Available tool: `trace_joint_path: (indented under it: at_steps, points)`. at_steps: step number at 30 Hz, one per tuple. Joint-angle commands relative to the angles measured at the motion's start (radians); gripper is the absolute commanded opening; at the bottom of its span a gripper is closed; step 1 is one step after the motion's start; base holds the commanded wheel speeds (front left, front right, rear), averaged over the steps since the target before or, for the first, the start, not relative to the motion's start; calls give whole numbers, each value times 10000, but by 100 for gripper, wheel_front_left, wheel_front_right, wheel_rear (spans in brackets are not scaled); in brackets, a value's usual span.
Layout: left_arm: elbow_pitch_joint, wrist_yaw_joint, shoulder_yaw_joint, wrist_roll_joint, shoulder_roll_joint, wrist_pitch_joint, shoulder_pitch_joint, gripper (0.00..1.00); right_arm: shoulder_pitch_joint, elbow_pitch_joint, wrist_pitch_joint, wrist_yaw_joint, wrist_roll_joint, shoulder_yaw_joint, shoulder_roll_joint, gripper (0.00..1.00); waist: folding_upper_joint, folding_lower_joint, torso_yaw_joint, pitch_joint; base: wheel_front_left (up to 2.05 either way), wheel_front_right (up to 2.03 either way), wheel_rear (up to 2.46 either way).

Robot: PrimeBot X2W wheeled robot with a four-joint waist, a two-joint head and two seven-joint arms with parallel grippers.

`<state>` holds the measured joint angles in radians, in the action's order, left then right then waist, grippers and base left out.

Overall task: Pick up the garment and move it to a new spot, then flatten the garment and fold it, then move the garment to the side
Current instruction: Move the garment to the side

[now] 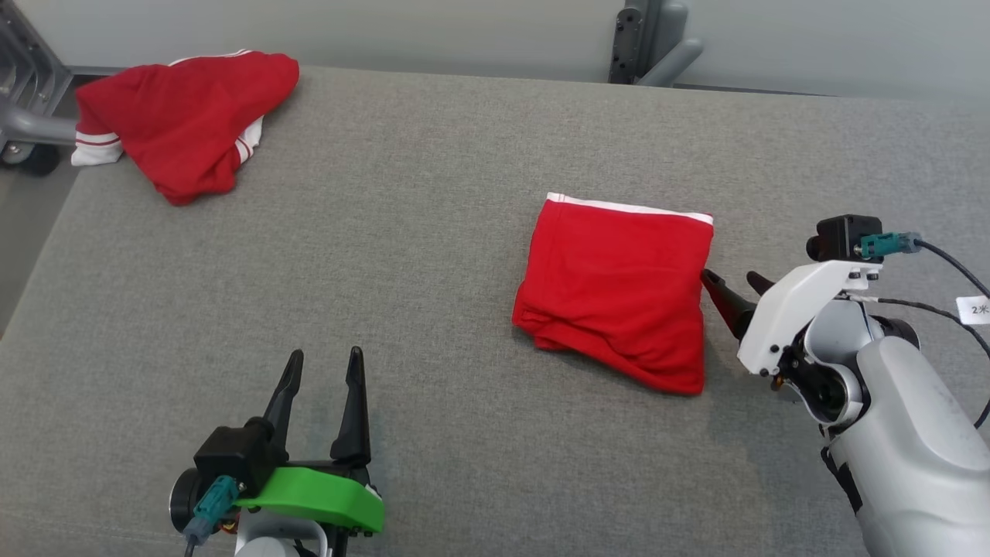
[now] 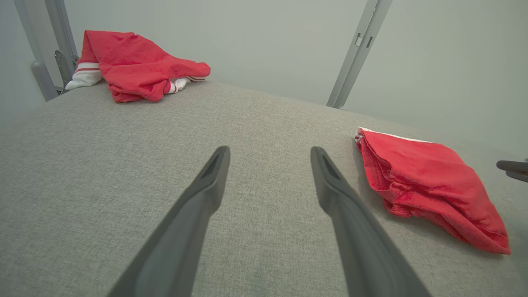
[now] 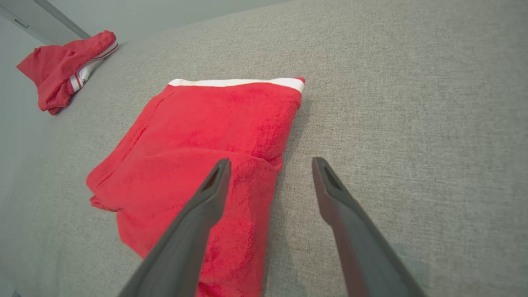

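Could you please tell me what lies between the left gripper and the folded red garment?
Only bare grey fabric surface, as the head view shows between the left gripper and the folded red garment.

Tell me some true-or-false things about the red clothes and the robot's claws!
1. The folded red garment lies on the grey surface. True.
2. The left claw is gripping it. False: the left claw is open and empty, well apart from it.
3. The right claw is open, right at its edge. True.
4. The crumpled red garment lies on top of it. False: the crumpled red garment sits away at the far left corner.
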<state>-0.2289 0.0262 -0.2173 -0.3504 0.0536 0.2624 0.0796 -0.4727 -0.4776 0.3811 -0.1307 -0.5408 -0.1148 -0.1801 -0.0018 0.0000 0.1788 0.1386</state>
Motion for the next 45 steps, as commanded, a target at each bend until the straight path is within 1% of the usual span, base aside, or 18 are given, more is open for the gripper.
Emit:
trace_joint_path:
  at_steps: [1,8,12,13,14,15,16,17,23,28,35,41,45]
  points:
    - [-13,42,-3,42,-13,29,177,100,-167,-152,102,1,-122,-9,-63,100,18,0,305,283,0,0,0]
    - [-99,90,-76,-17,-29,29,255,100,-796,-1617,650,1,-726,53,2,100,18,0,668,423,0,0,0]
    - [-95,45,-87,-36,-33,29,210,100,-878,-2063,711,1,-980,-122,53,100,18,0,723,398,0,0,0]
    - [-91,33,-84,-27,-32,29,194,100,-872,-2135,715,1,-1039,-179,65,91,18,0,716,390,0,0,0]
    - [-83,19,-76,-13,-33,29,179,100,-884,-2164,657,1,-1096,-238,64,49,18,0,705,380,0,0,0]
    - [-76,6,-72,16,-33,29,169,100,-905,-2170,558,1,-1128,-299,56,30,18,0,685,370,0,0,0]
    - [-69,5,-65,51,-33,29,161,100,-928,-2150,469,1,-1154,-392,32,8,18,0,650,357,0,0,0]
    - [-57,22,-59,82,-32,29,152,100,-946,-2133,399,1,-1205,-468,6,0,18,0,605,345,0,0,0]
    - [-9,79,-80,183,-30,29,121,100,-1019,-2005,-46,1,-1374,-964,-308,0,18,0,187,300,0,0,0]
    - [54,121,-173,251,-29,29,121,100,-1104,-1854,-186,1,-1418,-1310,-786,0,18,0,-432,349,0,0,0]
    - [162,176,-325,382,-26,29,434,100,-1527,-1822,-274,1,-1080,-1517,-1534,0,18,0,-1855,700,0,0,0]
    - [162,293,-390,680,27,28,873,100,-2103,-1784,-314,1,-896,-1563,-1897,0,18,0,-3145,1359,0,0,0]
    - [122,369,-514,823,88,30,1169,100,-2339,-1851,-440,1,-906,-1467,-2011,0,18,0,-3563,1671,0,0,0]
